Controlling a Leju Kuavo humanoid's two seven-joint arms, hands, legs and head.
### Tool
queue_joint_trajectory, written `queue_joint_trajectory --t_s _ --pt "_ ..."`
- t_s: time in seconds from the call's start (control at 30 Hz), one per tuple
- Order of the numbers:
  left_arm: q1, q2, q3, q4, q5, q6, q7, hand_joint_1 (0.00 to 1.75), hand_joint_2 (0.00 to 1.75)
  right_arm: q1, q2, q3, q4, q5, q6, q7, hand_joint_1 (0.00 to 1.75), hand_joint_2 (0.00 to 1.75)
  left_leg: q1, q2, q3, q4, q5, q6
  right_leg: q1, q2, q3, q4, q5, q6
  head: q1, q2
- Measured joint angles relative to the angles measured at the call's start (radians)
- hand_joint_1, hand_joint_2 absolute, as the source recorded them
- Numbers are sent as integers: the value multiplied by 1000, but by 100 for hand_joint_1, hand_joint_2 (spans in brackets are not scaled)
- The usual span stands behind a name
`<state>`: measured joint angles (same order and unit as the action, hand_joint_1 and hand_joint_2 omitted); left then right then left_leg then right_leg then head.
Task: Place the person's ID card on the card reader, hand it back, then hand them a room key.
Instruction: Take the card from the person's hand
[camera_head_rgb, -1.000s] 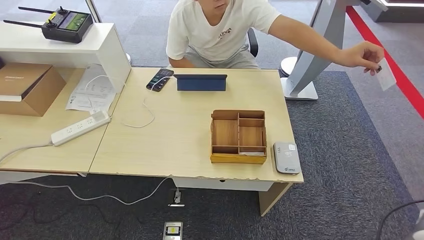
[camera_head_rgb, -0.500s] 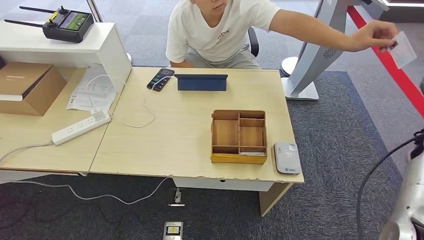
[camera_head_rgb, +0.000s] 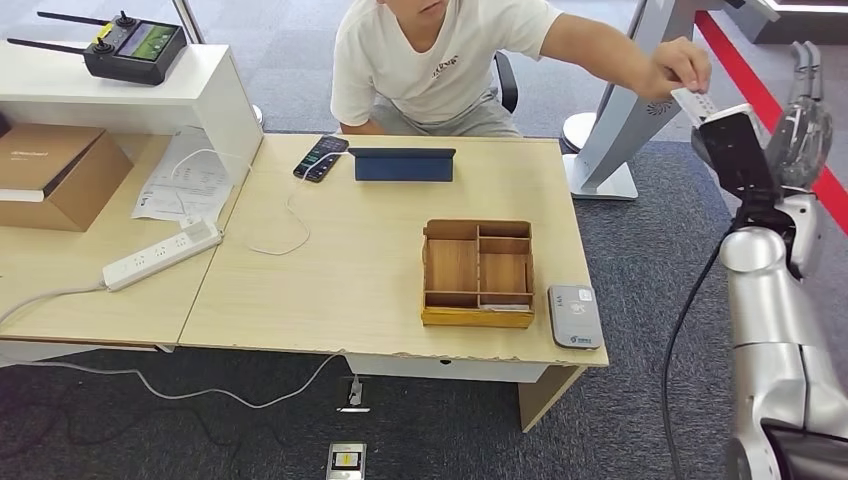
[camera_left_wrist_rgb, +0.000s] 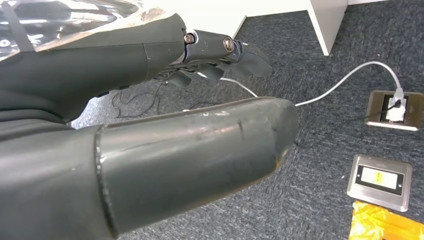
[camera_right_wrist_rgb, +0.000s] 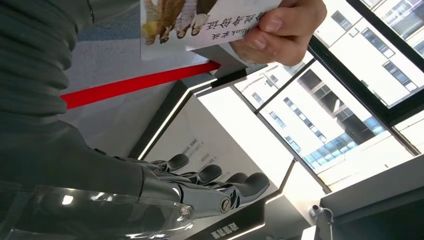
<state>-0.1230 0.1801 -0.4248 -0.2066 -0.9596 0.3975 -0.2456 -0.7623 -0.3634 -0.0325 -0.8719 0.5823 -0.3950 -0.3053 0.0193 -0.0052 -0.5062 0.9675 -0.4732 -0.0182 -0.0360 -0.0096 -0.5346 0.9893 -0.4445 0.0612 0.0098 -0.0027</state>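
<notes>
Grey carpet (camera_head_rgb: 680, 300), light wooden desk (camera_head_rgb: 380, 260), white shelf unit (camera_head_rgb: 200, 95), red floor stripe (camera_head_rgb: 760, 95), floor socket (camera_head_rgb: 346, 461)

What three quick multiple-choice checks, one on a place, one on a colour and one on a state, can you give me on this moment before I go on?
1. Where does the card reader lie?
A. on the desk's near right corner, beside the wooden organiser
B. on the white shelf
C. on the carpet

2. What colour is the tablet case in front of the person?
A. red
B. dark blue
C. yellow

3. Who holds the ID card?
A. the right hand
B. nobody, it lies on the reader
C. the person's hand

Answers: 1 A, the grey reader sits right of the organiser at the desk's corner. 2 B, the case is dark blue. 3 C, the right wrist view shows the person's fingers pinching the card while the robot's fingers are apart from it.
</notes>
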Motion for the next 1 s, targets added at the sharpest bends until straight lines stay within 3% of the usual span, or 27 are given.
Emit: queue_joint_trajectory --t_s 0.33,0.37,0.47,0.5,0.57,1.0 --pt "2 0 0 0 2 -2 -5 0 0 -29 22 69 32 6 -16 -12 0 175 0 0 0 0 0 0 0 0 -1 0 0 0 0 0" --pt "3 0 0 0 2 -2 -5 0 0 -31 24 73 35 6 -19 -14 27 175 0 0 0 0 0 0 0 0 -1 0 0 0 0 0" --pt "4 1 0 0 2 -2 -6 0 0 -37 29 83 45 4 -23 -18 151 175 0 0 0 0 0 0 0 0 -1 0 0 0 0 0" --pt "4 1 0 0 2 -2 -7 0 0 -38 31 85 47 3 -24 -19 168 175 0 0 0 0 0 0 0 0 -1 0 0 0 0 0" --pt "5 1 0 0 2 -2 -8 0 0 -39 33 89 51 -3 -23 -22 175 175 0 0 0 0 0 0 0 0 -1 0 0 0 0 0" --pt "7 1 0 1 3 -6 -11 0 0 -42 44 105 65 -16 -19 -27 175 175 0 0 -1 0 0 0 0 0 -1 0 0 0 0 0"
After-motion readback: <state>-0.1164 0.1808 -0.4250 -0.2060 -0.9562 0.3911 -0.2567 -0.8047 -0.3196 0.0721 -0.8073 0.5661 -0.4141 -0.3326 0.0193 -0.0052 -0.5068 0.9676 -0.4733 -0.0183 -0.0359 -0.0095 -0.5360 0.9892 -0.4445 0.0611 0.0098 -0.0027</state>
